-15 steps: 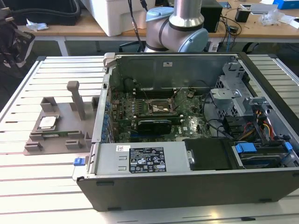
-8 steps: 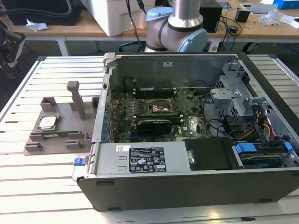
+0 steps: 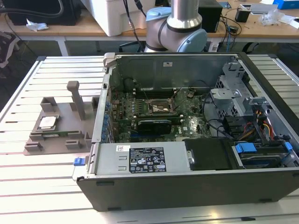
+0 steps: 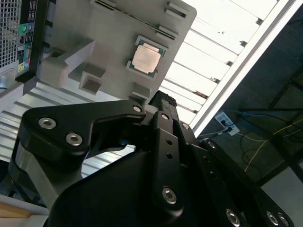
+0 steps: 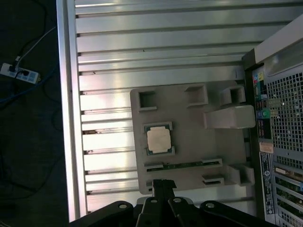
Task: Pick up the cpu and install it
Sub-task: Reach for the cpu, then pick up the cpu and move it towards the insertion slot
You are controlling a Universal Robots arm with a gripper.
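The cpu (image 3: 48,122) is a small square chip with a shiny metal top. It lies flat in a recess of the grey plastic block (image 3: 60,140) on the slatted table, at the exterior view's left of the open computer case (image 3: 196,182). Both wrist views look down on the cpu (image 4: 146,58) (image 5: 158,139) from well above. My black gripper (image 5: 163,183) (image 4: 161,98) hangs above the block's edge, apart from the chip, fingers together and holding nothing. Inside the case, the motherboard's socket (image 3: 161,108) sits near the middle.
The block (image 5: 189,156) has upright posts (image 3: 77,98) and several small pockets. The case's rear panel (image 5: 279,118) stands close beside it. The table edge (image 5: 66,118) drops to a floor with cables and a power strip (image 5: 19,73). The arm's base (image 3: 180,28) stands behind the case.
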